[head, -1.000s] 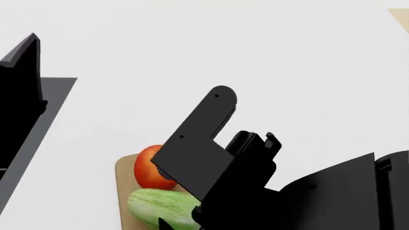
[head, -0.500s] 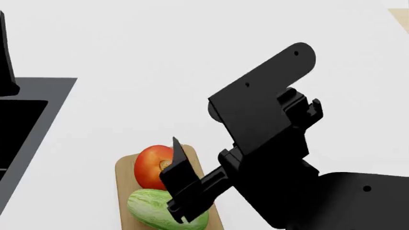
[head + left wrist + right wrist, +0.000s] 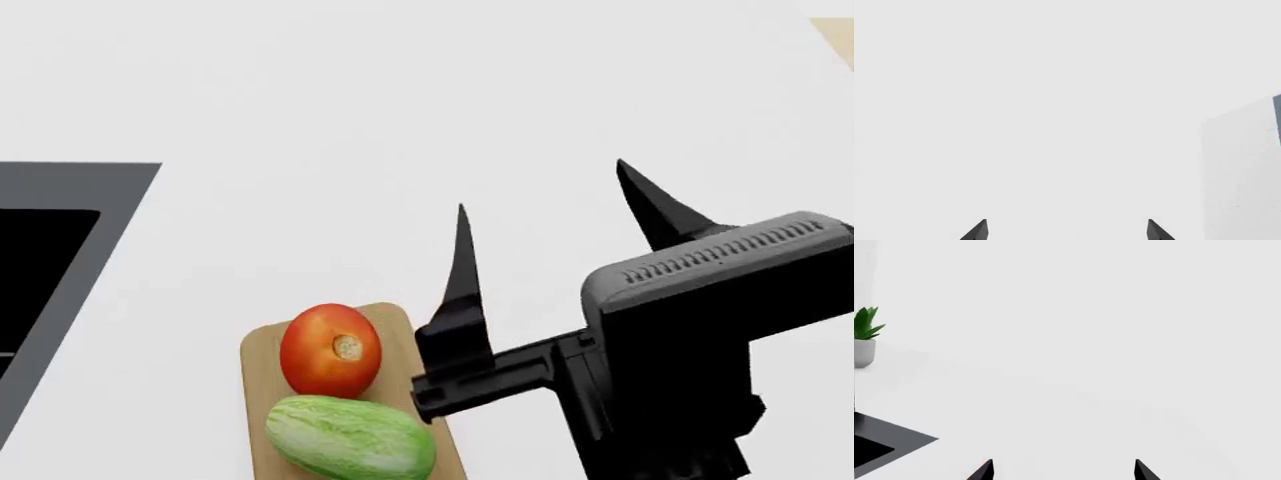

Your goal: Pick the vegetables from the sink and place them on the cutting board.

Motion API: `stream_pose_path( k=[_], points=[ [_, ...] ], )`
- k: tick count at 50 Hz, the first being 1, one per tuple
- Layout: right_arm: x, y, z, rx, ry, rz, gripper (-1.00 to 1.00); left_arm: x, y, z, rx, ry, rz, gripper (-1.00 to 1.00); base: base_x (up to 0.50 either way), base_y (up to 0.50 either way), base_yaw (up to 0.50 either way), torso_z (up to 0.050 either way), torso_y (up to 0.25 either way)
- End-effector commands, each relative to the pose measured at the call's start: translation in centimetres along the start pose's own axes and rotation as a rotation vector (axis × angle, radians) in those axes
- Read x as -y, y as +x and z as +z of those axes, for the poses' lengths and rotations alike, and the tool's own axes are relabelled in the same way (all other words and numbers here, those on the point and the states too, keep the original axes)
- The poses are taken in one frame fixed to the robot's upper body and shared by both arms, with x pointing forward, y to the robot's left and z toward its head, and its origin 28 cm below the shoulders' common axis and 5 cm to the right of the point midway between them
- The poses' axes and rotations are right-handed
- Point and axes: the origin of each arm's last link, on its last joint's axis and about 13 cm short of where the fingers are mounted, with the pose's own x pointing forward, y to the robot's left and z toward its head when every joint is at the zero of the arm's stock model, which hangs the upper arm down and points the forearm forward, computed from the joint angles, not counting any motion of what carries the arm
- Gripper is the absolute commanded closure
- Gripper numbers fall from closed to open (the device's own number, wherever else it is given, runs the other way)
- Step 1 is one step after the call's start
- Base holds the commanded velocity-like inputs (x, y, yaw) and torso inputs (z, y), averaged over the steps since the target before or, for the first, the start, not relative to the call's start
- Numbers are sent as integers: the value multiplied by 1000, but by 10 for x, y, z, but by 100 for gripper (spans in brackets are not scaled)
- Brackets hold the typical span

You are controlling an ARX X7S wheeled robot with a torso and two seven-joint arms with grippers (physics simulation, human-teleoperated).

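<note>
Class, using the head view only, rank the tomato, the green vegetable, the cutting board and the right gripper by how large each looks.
1. right gripper, though it is nearest the camera
2. cutting board, partly cut off
3. green vegetable
4. tomato, nearly alike in size

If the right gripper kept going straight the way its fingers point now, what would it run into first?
Nothing close, apparently: the open right gripper points across bare white counter, away from the tomato. Its wrist view shows only empty counter ahead, though depth is unclear.
</note>
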Motion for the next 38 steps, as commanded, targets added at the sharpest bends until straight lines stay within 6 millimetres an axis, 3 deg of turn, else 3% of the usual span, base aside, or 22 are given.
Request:
stream_pose_path(
  k=[1, 9, 30, 38],
  points=[
    [-2, -30, 17, 202, 20, -87, -100, 26, -70, -53, -322, -43, -185, -100, -14, 0, 33, -26, 0],
    [-8, -56, 43, 276, 42, -144, -100, 39, -78, -22, -229, -78, -236, -100, -8, 10, 34, -26, 0],
    [-8, -75, 60, 449, 161, -135, -100, 50, -89, 9, -109, -122, -302, -100, -4, 12, 36, -15, 0],
    [-10, -72, 59, 497, 162, -123, -100, 55, -95, 21, -59, -121, -341, -100, 0, 0, 0, 0, 0]
  ],
)
